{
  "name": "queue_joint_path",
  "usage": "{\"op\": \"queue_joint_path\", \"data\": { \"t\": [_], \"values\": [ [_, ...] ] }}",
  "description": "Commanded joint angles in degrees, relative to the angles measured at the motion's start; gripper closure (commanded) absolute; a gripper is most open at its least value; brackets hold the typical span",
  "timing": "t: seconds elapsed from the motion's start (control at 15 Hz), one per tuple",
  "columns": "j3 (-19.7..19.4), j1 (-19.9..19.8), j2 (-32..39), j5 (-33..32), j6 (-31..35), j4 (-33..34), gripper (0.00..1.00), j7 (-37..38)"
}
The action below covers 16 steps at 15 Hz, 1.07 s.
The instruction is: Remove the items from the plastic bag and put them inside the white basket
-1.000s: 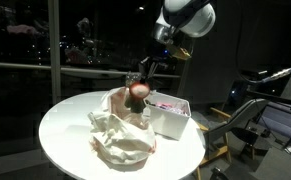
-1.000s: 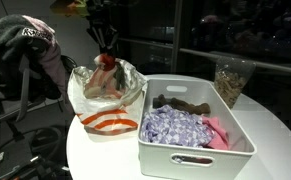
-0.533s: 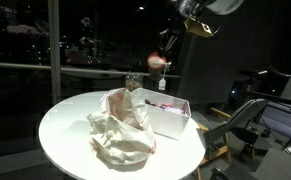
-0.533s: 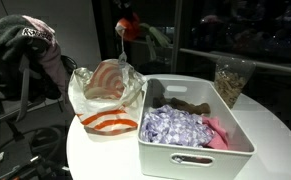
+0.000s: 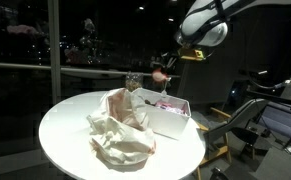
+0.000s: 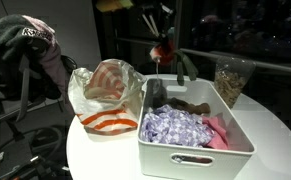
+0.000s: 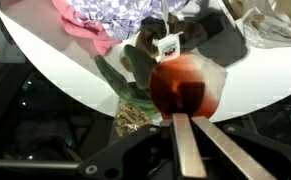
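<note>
Fingers [image 7: 187, 150] come in from six o'clock in the wrist view, pinched right down on a reddish round thing [image 7: 183, 85] with a small white tag [image 7: 168, 45] sticking off it at twelve o'clock. Honestly can't tell what it is, too blurry, maybe something soft. So the gripper [image 6: 163, 42] is clamped on that and hanging in the air over the far end of the white basket [image 6: 195, 152], roughly its eleven o'clock corner in an exterior view, clear of the rim. Inside the basket there are purple-and-white patterned pieces [image 6: 175, 125] up front, a pink bit [image 6: 217, 130] at their three o'clock, and something dark brown [image 6: 185, 103] behind at twelve. The plastic bag [image 6: 105, 88] sits crumpled at the basket's nine o'clock, just beside it, both on the round white table [image 5: 65, 125].
</note>
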Motion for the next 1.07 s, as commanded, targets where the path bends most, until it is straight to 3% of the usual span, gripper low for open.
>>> {"op": "queue_joint_path", "data": {
  "t": [0.0,0.07,0.13,0.47,0.8,0.87,1.0],
  "values": [
    [-1.9,0.2,10.0,0.9,4.6,3.9,0.98,-1.2],
    [-2.3,0.4,12.0,1.9,5.2,4.2,0.98,-1.9],
    [-2.3,0.6,13.0,3.4,5.8,4.2,0.75,-2.7],
    [-0.8,0.5,11.7,9.9,5.3,1.7,0.42,-10.1],
    [-0.6,2.0,6.6,8.9,1.6,-1.9,0.05,-9.7],
    [-0.7,2.4,5.4,8.2,0.0,-2.7,0.00,-8.9],
    [-0.5,3.1,3.5,8.5,-2.2,-4.5,0.00,-8.8]
  ]
}}
